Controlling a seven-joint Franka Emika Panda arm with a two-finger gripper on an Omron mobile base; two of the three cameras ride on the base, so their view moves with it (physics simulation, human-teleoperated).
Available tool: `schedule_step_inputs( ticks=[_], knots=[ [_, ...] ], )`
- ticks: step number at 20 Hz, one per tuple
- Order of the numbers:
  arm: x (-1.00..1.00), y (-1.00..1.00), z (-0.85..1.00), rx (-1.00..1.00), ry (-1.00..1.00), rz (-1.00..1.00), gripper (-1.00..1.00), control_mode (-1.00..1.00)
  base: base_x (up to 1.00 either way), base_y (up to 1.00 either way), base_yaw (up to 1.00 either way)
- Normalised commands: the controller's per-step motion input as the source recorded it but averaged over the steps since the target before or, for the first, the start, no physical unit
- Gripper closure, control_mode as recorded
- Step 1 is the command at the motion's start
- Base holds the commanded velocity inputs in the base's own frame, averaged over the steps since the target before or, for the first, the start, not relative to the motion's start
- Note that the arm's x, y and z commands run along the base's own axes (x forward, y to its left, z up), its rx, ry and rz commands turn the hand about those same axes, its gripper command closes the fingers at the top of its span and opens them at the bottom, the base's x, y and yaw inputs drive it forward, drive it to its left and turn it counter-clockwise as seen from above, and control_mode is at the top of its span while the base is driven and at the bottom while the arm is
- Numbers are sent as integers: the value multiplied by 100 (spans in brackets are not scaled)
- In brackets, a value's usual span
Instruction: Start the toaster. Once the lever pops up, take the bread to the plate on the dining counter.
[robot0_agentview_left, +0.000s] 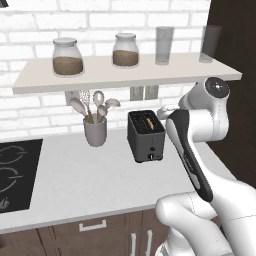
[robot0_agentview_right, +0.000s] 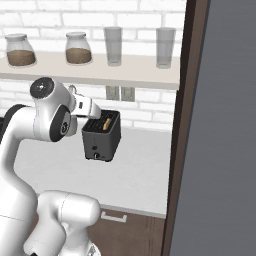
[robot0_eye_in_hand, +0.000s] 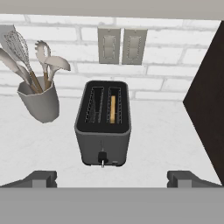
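Presently: end effector (robot0_eye_in_hand: 112, 178) spread fully wide, holding nothing, hanging clear in front of the toaster's control face.

Item 1, toaster (robot0_eye_in_hand: 103, 124): dark grey, toward the back of the surface (robot0_agentview_left: 75, 175), nearer its right end, short of the brick wall. Bread (robot0_eye_in_hand: 113, 109) sits down in the right-hand slot, edge-on. Lever (robot0_eye_in_hand: 102, 157) low on the front face.

Risks, as judged:
- Lever is small and narrow; wide-set fingertips could straddle it and press nothing, or strike the toaster body and shove it back toward the wall.
- An off-centre push could twist the toaster, leaving the slot skewed for the later lift.
- Bread is thin and sunk in the slot; reaching for it too early would find little edge to grip.

Item 2, cup (robot0_eye_in_hand: 40, 103): grey, holding spoons and a whisk, left of the toaster, apart from it; a leftward swing could topple it.

Item 3, dark panel (robot0_eye_in_hand: 208, 105): close on the right, limits approach from that side.

Item 4, shelf (robot0_agentview_left: 125, 75): overhead with jars (robot0_agentview_left: 67, 57) and glasses (robot0_agentview_left: 164, 45); caps any upward withdrawal.
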Motion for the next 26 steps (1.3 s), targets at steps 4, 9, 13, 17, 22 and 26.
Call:
schedule_step_inputs(
  ticks=[4, 9, 13, 17, 22, 26],
  knots=[
    [0, 0, 0, 0, 0, 0, -100, -100, 0, 0, 0],
    [0, 0, 0, 0, 0, 0, -100, -100, 0, 0, 0],
    [0, 0, 0, 0, 0, 0, -100, -100, 0, 0, 0],
    [0, 0, 0, 0, 0, 0, -100, -100, 0, 0, 0],
    [0, 0, 0, 0, 0, 0, -100, -100, 0, 0, 0],
    [0, 0, 0, 0, 0, 0, -100, -100, 0, 0, 0]
  ],
)
